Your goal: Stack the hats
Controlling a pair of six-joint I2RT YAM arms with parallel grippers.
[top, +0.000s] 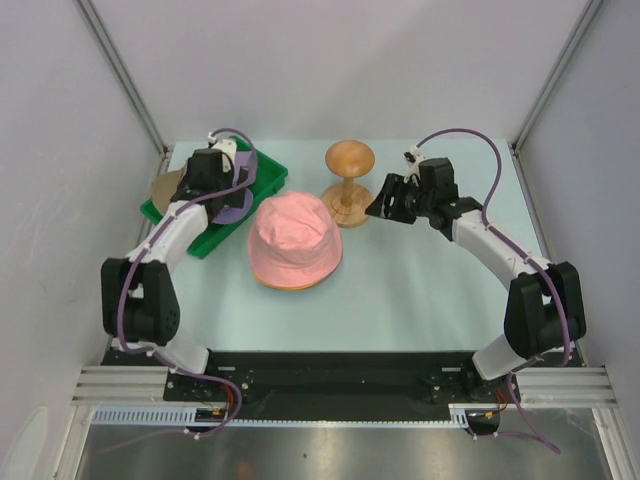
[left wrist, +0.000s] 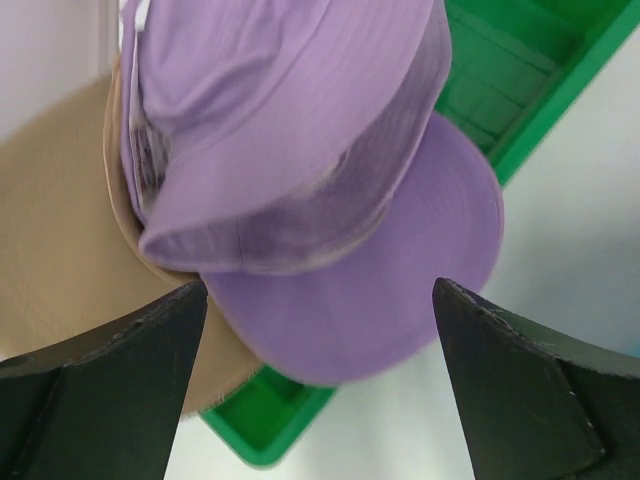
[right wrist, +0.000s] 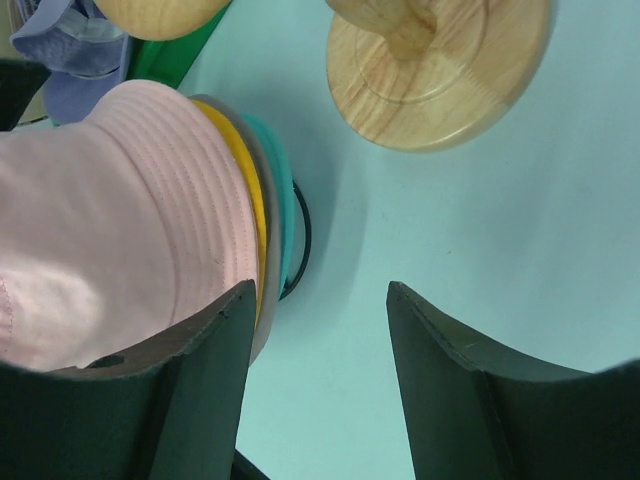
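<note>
From high at the near edge, we look down on the whole table (top: 400, 290). Our left wrist view hangs close over the lavender hat (left wrist: 300, 130) and tray (left wrist: 510, 90). Our right wrist view looks down closely at the pink hat (right wrist: 100, 220) and stand (right wrist: 440, 80). The top view shares all four.

Wooden stand (top: 349, 185) and pink hat stack (top: 295, 243) block leftward passage of my right gripper (top: 378, 204); table (top: 420, 300) nearer lies open.

Left arm (top: 170, 235): elbow low at the near left, forearm stretched toward the far left.
Left gripper (left wrist: 320, 290): fingers (left wrist: 110, 390) spread wide.
Right arm (top: 495, 250): bowed inward from the near right.
Right gripper (right wrist: 320, 290): fingers (right wrist: 470, 400) apart, aimed toward the middle.
</note>
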